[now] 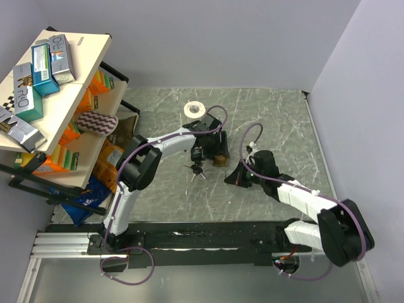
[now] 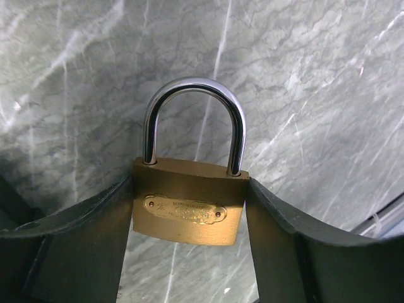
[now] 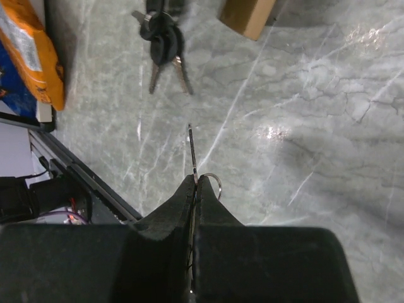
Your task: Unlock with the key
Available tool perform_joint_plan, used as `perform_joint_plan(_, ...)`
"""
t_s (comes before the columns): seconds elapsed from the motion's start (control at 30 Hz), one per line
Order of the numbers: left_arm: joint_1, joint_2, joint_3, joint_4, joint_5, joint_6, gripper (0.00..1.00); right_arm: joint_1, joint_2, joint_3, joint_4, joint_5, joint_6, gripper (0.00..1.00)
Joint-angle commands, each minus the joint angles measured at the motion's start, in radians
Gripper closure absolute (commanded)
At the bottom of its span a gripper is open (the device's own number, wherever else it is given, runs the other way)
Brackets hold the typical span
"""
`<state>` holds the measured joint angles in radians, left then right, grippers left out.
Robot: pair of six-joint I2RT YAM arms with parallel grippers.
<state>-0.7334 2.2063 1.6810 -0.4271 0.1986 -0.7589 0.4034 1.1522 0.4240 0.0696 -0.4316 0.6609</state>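
Black-headed keys [image 1: 197, 169] on a ring lie on the grey marbled tabletop [image 1: 284, 126], just in front of the left arm's wrist and left of the right arm's tip. The overhead view shows them only as a small dark cluster. The right wrist view shows the keys [image 3: 163, 38] more plainly: two silver blades fan out below dark heads, and nothing grips them.

The left fingers [image 2: 82, 252] are clenched on the two sides of a brass padlock [image 2: 189, 208]. Its chrome shackle [image 2: 192, 95] arches upward with both legs seated in the body. From overhead the padlock [image 1: 219, 160] is no more than a brown patch under the left arm's tip, and the right wrist view catches just a brown corner [image 3: 246, 16] of it. No view shows whether it rests on the tabletop.

The right fingers [image 3: 170, 214] are pressed together on a thin silver blade [image 3: 191, 151], seen edge-on and pointing towards the keys, with a small wire ring [image 3: 213, 184] beside the fingertips. The overhead view barely shows this blade.

The overhead view shows a white tape roll [image 1: 194, 110] beyond the left arm and a shelf rack [image 1: 69, 107] of boxes and snack bags at the far left.
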Motion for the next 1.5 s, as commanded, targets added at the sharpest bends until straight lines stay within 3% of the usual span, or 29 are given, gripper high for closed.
perform_joint_plan(0.0, -0.012, 0.061, -0.055, -0.076, 0.041, -0.037, 0.98, 0.005, 0.087, 0.044, 0.087, -0.019, 0.011, 1.00)
perform_joint_plan(0.67, -0.012, 0.013, -0.173, -0.024, 0.055, -0.033, 0.99, -0.005, 0.380, 0.160, 0.193, -0.018, 0.034, 1.00)
perform_joint_plan(1.47, -0.014, 0.013, -0.184, -0.022, 0.064, -0.019, 0.99, -0.044, 0.417, 0.190, 0.177, 0.047, 0.043, 1.00)
